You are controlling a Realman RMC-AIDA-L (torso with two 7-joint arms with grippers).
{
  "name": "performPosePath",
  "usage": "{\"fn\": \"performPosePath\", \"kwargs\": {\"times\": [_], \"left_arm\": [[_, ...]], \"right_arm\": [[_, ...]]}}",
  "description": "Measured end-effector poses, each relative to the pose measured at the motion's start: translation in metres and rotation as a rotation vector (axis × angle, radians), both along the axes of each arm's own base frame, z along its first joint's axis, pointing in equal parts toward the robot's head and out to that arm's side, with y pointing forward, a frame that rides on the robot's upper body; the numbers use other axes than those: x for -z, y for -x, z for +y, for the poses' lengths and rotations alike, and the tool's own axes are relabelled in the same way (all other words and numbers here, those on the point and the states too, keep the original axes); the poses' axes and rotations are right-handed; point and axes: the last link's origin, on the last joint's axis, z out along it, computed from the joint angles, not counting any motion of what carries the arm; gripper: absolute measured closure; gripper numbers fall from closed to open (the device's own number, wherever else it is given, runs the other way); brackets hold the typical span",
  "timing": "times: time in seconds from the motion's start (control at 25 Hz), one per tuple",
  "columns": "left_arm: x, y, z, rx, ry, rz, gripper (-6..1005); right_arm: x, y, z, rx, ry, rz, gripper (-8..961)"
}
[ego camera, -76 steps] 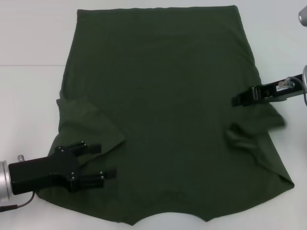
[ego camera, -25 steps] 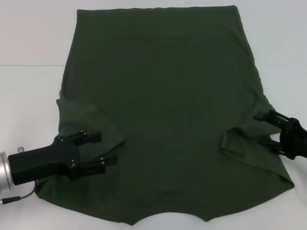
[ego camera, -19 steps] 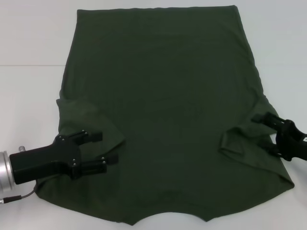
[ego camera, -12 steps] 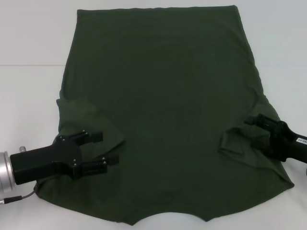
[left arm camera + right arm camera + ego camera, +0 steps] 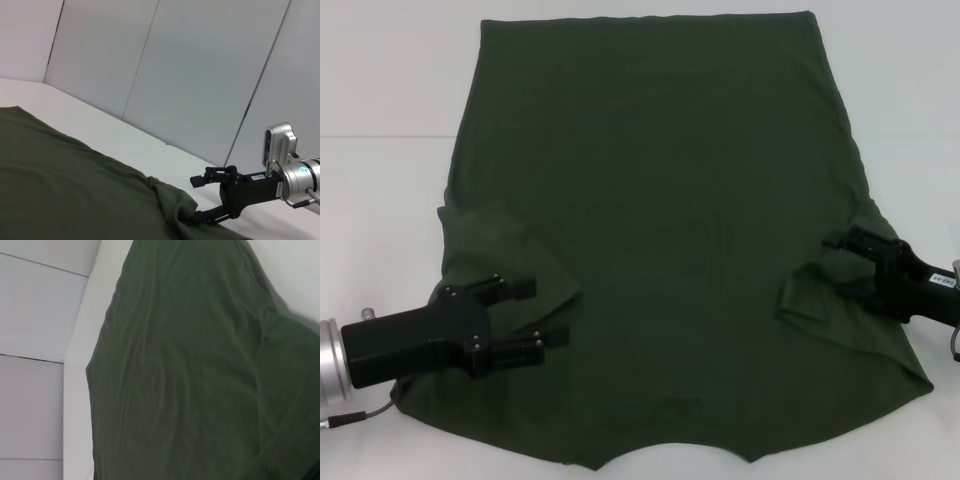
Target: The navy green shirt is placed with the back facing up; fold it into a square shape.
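Both claws gape over shirt (image 5: 660,200) sleeves.

Navy green shirt (image 5: 65,185) spread flat on a white table (image 5: 130,140), its edge bunched into a rumpled fold. Right gripper (image 5: 205,197), jaws parted, straddles that fold; one finger lies at the cloth, the other above it. Pale wall panels (image 5: 200,75) stand behind.

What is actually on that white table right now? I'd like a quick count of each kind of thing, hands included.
Green shirt: 1
Robot hands: 2, the left hand and the right hand, both open over the sleeves
Table: 1
Total: 4
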Motion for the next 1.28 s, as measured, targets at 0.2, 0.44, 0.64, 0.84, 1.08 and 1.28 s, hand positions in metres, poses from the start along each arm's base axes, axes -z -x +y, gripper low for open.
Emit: {"fn": "performPosePath", "kwargs": {"times": [0.2, 0.44, 0.64, 0.84, 1.08, 1.28], "left_arm": [[0.0, 0.0, 0.0, 0.0, 0.0, -0.001, 191], [0.0, -0.001, 0.0, 0.002, 0.0, -0.002, 193], [0.001, -0.001, 0.001, 0.001, 0.002, -0.005, 195], [0.001, -0.002, 0.0, -0.004, 0.006, -0.009, 196], [0.001, -0.002, 0.0, -0.004, 0.006, -0.009, 198], [0.002, -0.002, -0.001, -0.007, 0.009, -0.013, 200]], "right_arm": [[-0.001, -0.001, 0.001, 0.004, -0.007, -0.004, 8], [-0.003, 0.0, 0.006, 0.004, -0.023, -0.016, 8], [-0.004, 0.008, 0.016, -0.016, -0.027, -0.033, 8], [-0.003, 0.011, 0.018, -0.028, -0.026, -0.037, 9], [-0.006, 0.021, 0.028, -0.067, -0.048, -0.046, 9], [-0.004, 0.046, 0.045, -0.165, -0.054, -0.076, 9]]}}
